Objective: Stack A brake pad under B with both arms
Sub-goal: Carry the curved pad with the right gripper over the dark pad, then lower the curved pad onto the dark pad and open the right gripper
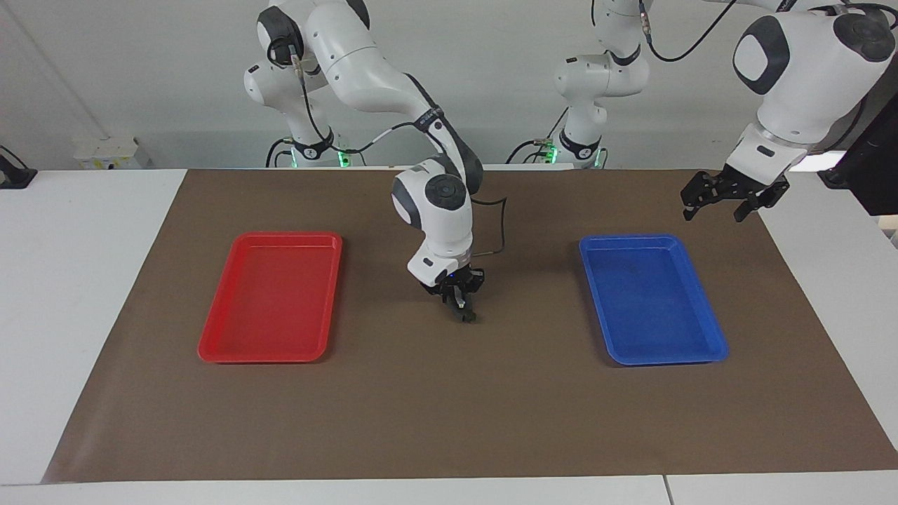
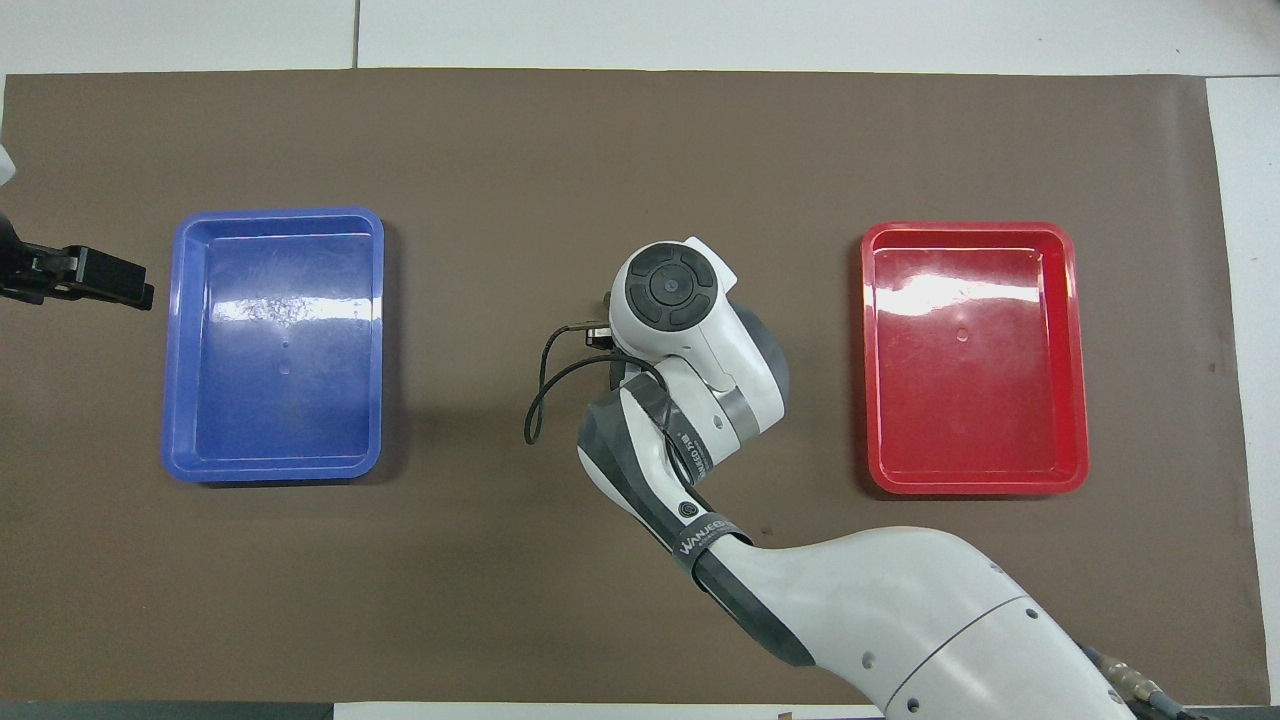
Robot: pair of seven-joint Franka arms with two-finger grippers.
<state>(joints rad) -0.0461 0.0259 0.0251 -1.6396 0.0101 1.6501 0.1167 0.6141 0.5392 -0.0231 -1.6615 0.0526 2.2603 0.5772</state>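
A white counter (image 1: 84,280) carries a broad brown mat (image 1: 449,421) that covers most of it, with a plain pale wall (image 1: 491,84) at the robots' edge. A red tray (image 1: 270,236) lies on the mat toward the right arm's end and a blue tray (image 1: 631,239) toward the left arm's end, both with bare floors. The right tool (image 1: 464,313) is down at the middle of the mat between the trays, clenched, its tip at or just above the surface. A small dark bit sits at that tip, but whether it is A brake pad, B or only the fingers cannot be told, so where the two pieces lie is unclear. The left tool (image 1: 714,209) hangs released and spread over the mat's corner at the left arm's end, just beside the blue tray. The facing view alone shows the right tool's tip – from overhead the arm's own wrist (image 2: 672,285) covers it. The overhead view shows only the end of the left tool (image 2: 100,280) at its border.
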